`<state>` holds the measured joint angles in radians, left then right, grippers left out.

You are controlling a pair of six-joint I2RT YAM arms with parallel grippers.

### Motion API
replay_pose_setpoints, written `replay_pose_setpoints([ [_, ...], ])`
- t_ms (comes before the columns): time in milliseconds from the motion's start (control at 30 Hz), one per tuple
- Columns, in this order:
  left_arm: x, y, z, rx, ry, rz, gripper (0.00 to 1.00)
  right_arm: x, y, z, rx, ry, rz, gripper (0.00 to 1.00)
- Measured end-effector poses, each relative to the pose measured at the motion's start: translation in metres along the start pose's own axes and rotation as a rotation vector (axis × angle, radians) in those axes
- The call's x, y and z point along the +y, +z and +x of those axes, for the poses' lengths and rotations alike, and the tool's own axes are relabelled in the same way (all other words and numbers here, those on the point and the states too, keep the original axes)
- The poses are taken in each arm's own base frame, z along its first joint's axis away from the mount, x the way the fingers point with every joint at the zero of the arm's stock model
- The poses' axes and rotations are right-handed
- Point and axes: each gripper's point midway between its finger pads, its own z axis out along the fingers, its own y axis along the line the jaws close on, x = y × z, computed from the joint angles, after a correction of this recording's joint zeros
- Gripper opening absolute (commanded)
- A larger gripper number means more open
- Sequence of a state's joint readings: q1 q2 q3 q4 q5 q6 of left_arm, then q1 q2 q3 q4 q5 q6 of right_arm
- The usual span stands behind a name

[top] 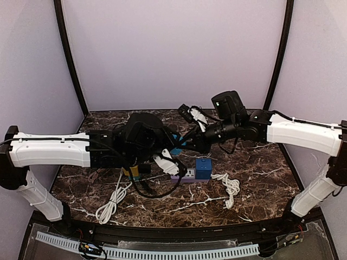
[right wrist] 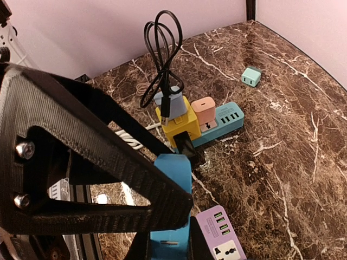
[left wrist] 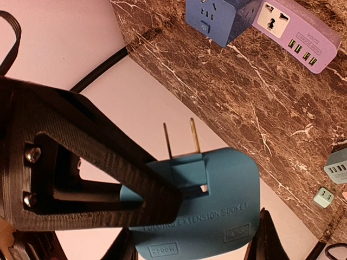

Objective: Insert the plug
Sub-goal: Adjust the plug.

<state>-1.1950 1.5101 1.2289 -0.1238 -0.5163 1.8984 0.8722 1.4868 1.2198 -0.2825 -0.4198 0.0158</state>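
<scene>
The plug (left wrist: 217, 206) is a flat blue folding adapter with two metal prongs (left wrist: 179, 138) sticking up, held above the table. My left gripper (left wrist: 211, 227) is shut on its flat body. In the right wrist view the same blue plug (right wrist: 176, 168) sits edge-on between the fingers of my right gripper (right wrist: 181, 233), which is shut on it. From above, both grippers meet on the plug (top: 177, 142) over the table's middle. Below it lie a purple power strip (top: 184, 174) and a blue cube socket (top: 204, 168).
A teal power strip (right wrist: 225, 122) carries a yellow cube adapter (right wrist: 176, 122), a pink charger (right wrist: 205, 111) and a looped black cable (right wrist: 162, 43). A small green charger (right wrist: 251, 76) lies apart. White cables (top: 230, 187) trail near the front.
</scene>
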Motion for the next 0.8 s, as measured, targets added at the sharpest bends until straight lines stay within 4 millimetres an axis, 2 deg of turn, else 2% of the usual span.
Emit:
replay_pose_setpoints([
  [67,-0.002,-0.001,0.001,0.002,-0.006,0.000,0.01,0.004,0.001,-0.001,-0.003,-0.013,-0.013,0.00],
  [100,-0.002,-0.001,0.001,0.003,-0.011,0.000,0.04,0.004,0.001,-0.002,-0.005,-0.012,-0.018,0.00],
  [133,-0.002,-0.002,0.002,0.003,-0.020,-0.003,0.16,0.005,0.001,-0.002,-0.007,-0.014,-0.019,0.00],
  [167,-0.002,-0.002,0.002,0.004,-0.028,-0.003,0.53,0.005,0.001,-0.003,-0.010,-0.018,-0.020,0.00],
  [233,-0.001,-0.003,0.002,0.004,-0.059,-0.002,0.89,0.005,0.000,-0.003,-0.013,-0.021,-0.022,0.00],
  [300,-0.002,-0.004,0.003,-0.004,-0.144,0.013,0.98,0.003,-0.003,-0.003,-0.024,-0.021,-0.019,0.00],
  [433,0.020,-0.017,0.020,-0.092,-0.502,0.057,0.99,-0.003,-0.023,0.003,-0.081,-0.028,-0.020,0.00],
  [533,0.042,-0.030,0.051,-0.214,-0.890,0.064,0.96,0.009,-0.043,0.008,-0.174,-0.093,-0.080,0.00],
  [600,0.042,-0.040,0.063,-0.288,-1.079,0.091,0.93,0.024,-0.053,0.009,-0.233,-0.142,-0.136,0.00],
  [667,0.044,-0.054,0.057,-0.395,-1.228,0.141,0.86,0.037,-0.061,0.006,-0.287,-0.188,-0.184,0.00],
  [800,0.057,-0.076,0.020,-0.634,-1.392,0.253,0.69,0.052,-0.073,-0.004,-0.397,-0.273,-0.237,0.00],
])
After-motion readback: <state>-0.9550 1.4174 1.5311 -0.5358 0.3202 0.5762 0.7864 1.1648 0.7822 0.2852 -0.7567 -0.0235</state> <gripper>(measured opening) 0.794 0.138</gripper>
